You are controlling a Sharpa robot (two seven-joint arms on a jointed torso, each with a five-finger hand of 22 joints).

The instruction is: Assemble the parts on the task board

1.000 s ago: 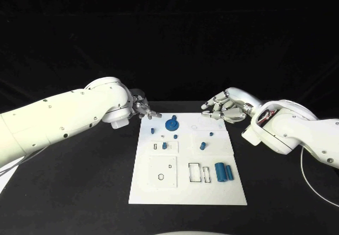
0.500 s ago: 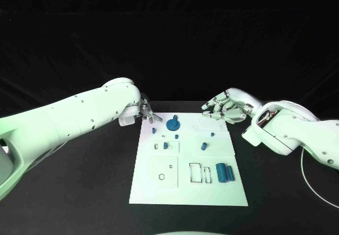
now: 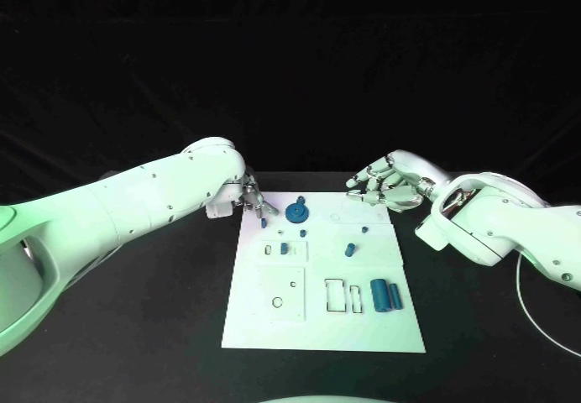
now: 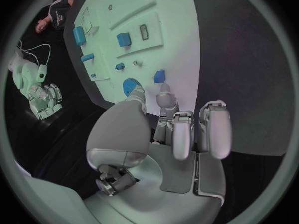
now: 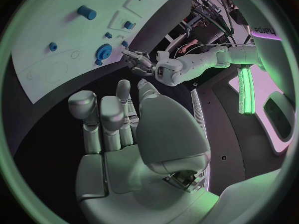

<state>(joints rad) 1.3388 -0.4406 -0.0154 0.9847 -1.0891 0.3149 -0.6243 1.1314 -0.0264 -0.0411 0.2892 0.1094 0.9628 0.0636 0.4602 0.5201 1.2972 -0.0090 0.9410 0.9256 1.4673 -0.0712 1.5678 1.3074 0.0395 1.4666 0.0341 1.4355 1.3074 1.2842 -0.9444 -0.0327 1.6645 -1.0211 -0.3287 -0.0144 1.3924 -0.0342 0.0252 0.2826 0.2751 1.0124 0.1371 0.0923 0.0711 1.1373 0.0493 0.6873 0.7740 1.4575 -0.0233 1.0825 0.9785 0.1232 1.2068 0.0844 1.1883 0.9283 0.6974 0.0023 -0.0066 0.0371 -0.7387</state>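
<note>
Task board [image 3: 325, 323] lies flat mid-tabletop [image 3: 145, 336], its long axis running away from the robot. Left hand [image 3: 252, 199] hovers at its far-left corner beside a small blue part [image 3: 263, 223], fingers [image 4: 167, 100] loosely extended, holding nothing. Right hand [image 3: 385, 186] hovers past the far-right corner, fingers curled, empty.

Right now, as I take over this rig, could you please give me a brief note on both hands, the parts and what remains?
Left hand: holds nothing, fingers reaching toward a small blue part at the task board's far left corner; whether they touch it I cannot tell.
Right hand: fingers loosely curled, holds nothing, over the board's far right corner.
Parts: round blue gear near the far edge, small blue pieces in the middle, two blue cylinders side by side near the right edge.
Done: cannot tell which parts are seated.
Left: the outlined recesses beside the cylinders look unfilled.
</note>
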